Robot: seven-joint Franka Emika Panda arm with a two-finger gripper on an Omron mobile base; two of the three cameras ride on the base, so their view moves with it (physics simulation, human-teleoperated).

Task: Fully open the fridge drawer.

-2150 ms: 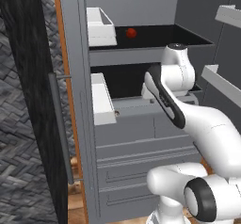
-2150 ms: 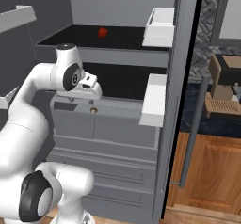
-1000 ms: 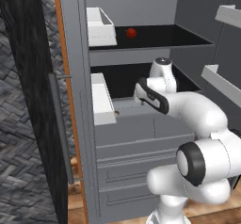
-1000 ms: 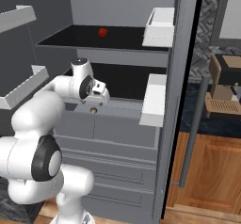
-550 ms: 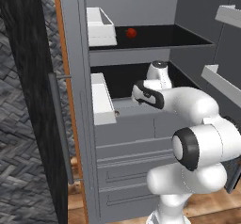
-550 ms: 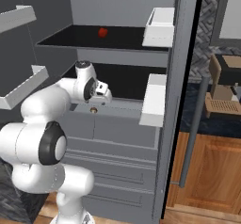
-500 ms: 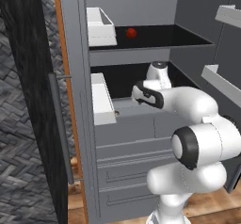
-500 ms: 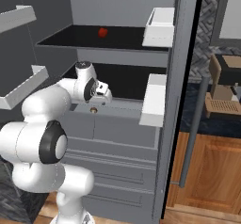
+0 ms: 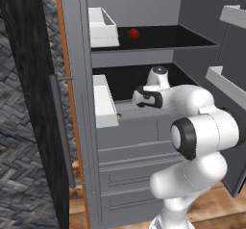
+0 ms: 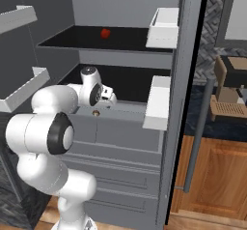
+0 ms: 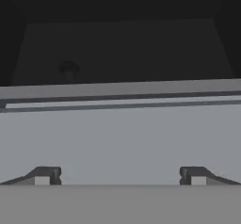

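- Gripper (image 11: pixel 120 176): bottom of the hand view, its two dark fingertips (image 11: pixel 46 175) set wide apart with nothing between them, just before a flat grey surface.
- Fridge drawer (image 10: pixel 120 132): centre of the right base view, below the lower shelf; a small brown item inside it sits just under the hand, not grasped.
- White door bin (image 9: pixel 104 101): left of centre in the left base view.
- Red item (image 9: pixel 134 32): on the upper shelf, top centre, too small to identify.
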